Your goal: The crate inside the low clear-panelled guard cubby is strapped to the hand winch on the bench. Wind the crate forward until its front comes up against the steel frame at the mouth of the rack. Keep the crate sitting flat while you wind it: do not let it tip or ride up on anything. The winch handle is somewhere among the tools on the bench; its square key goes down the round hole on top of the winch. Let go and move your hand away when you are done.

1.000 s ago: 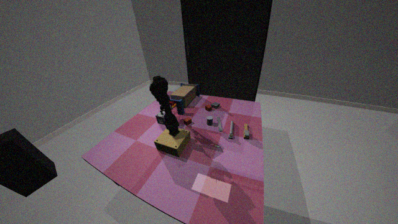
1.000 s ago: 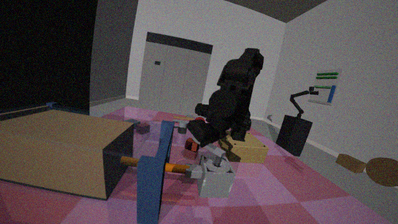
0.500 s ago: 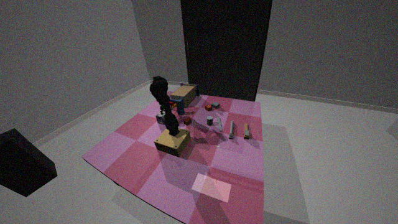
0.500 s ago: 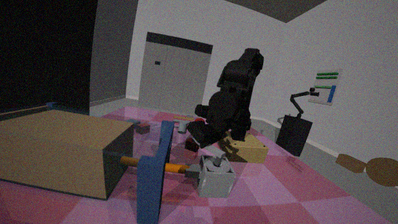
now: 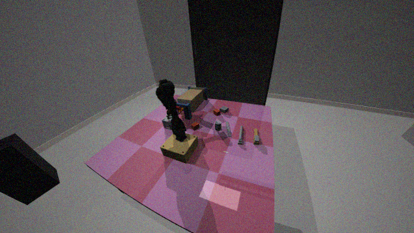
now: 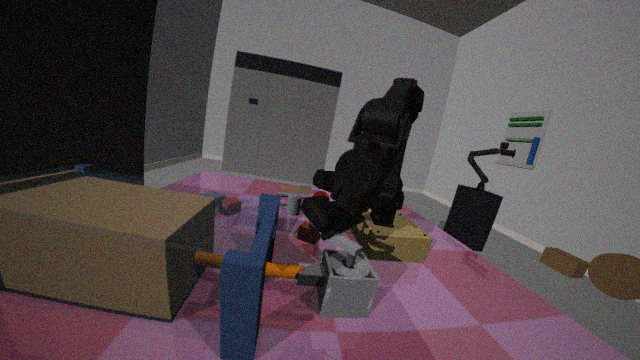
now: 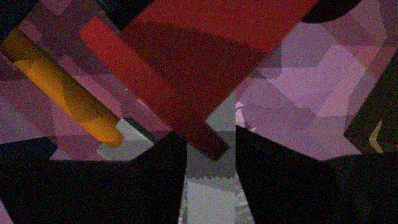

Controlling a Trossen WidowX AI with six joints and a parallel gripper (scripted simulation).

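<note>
The black parallel-jaw gripper (image 5: 169, 113) (image 6: 327, 235) (image 7: 208, 132) is closed on the flat grey winch handle (image 6: 342, 244) (image 7: 211, 200), fingers part-way apart, one each side of it; a red bar (image 7: 155, 85) crosses in front in the wrist view, its attachment unclear. The handle lies over the top of the pale grey box-shaped hand winch (image 5: 167, 123) (image 6: 347, 295) (image 7: 127, 142), so the key is prob. in the round hole, though seating can't be confirmed. Winding is judged to be the step in hand: the handle should be carried round in a level circle centred on the hole, w/ light downward pressure, wrist turned to suit, and no sideways pull, or the key may be levered out. Farther out, the orange strap (image 6: 283, 270) (image 7: 65, 95) is run from the winch past the blue steel frame (image 5: 188, 113) (image 6: 243, 300) to the tan box-shaped crate (image 5: 191, 96) (image 6: 115, 210). The crate appears flat, its front still short of the frame, so more winding is needed, slowed near contact to avoid tipping; then the handle should be released & the gripper moved clear
</note>
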